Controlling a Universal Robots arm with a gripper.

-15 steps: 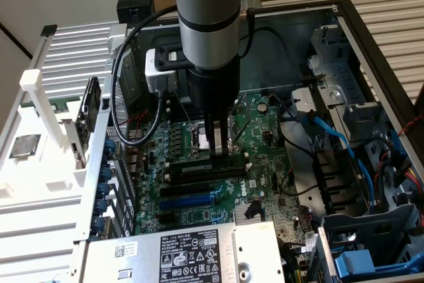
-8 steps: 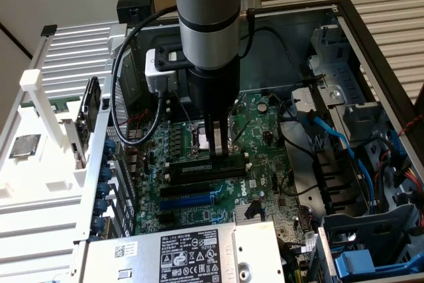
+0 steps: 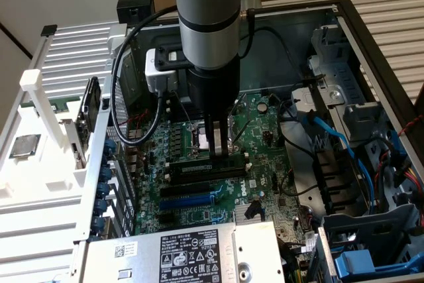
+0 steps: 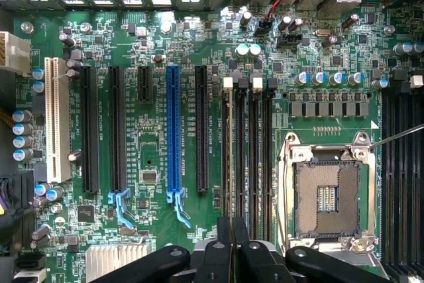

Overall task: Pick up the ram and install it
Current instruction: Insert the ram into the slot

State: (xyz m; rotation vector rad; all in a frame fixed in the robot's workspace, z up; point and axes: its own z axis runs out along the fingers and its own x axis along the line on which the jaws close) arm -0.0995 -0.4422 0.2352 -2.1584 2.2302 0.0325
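One long, narrow, dark ram (image 3: 202,168)

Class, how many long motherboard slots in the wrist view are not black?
2: a white slot outermost in the row, and a blue slot between black slots. Others may be hidden.

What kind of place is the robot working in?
Probably a computer assembly bench: an open desktop computer case, with a green motherboard, an empty processor socket and a power supply.

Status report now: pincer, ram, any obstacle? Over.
Pincer shut, tips down over the memory slots. Ram appears to sit in a slot, not lifted. Nothing seen blocking.
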